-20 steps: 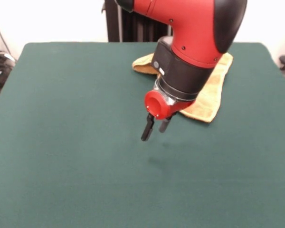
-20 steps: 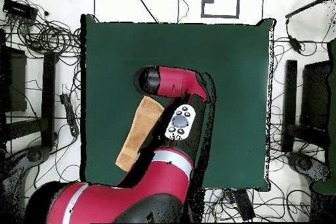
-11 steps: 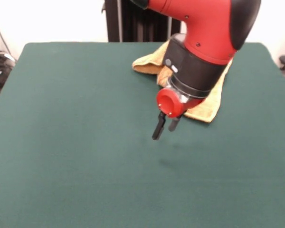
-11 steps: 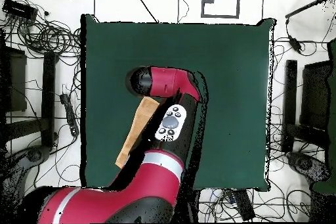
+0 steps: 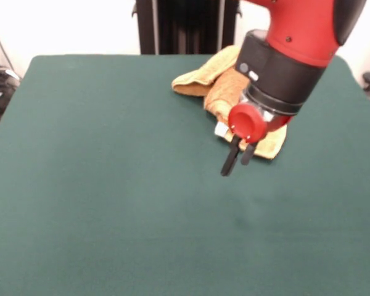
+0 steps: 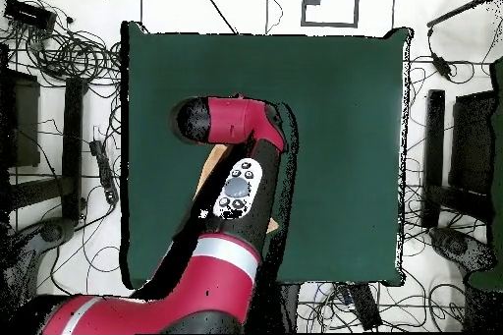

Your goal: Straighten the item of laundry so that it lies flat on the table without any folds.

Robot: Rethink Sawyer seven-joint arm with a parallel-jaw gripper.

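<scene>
The item of laundry (image 5: 217, 81), an orange-yellow towel, lies bunched and folded over itself at the far right of the green table (image 5: 105, 191). A small white tag (image 5: 221, 129) shows at its near edge. My gripper (image 5: 235, 166) hangs well above the table by the towel's near edge, next to the tag. Its two black fingers stand a little apart, open, with nothing between them. The red arm hides the towel's right part. In the overhead view the arm covers nearly all of the towel, and only a tan sliver (image 6: 208, 160) shows on the table (image 6: 344, 105).
A black column (image 5: 179, 24) stands behind the table's far edge. In the overhead view, cables (image 6: 69, 51) and dark stands (image 6: 462, 154) ring the table on the floor.
In the front view the arm has swung right, carrying the gripper from the bare cloth to the towel's near edge. In the overhead view it now covers more of the towel.
</scene>
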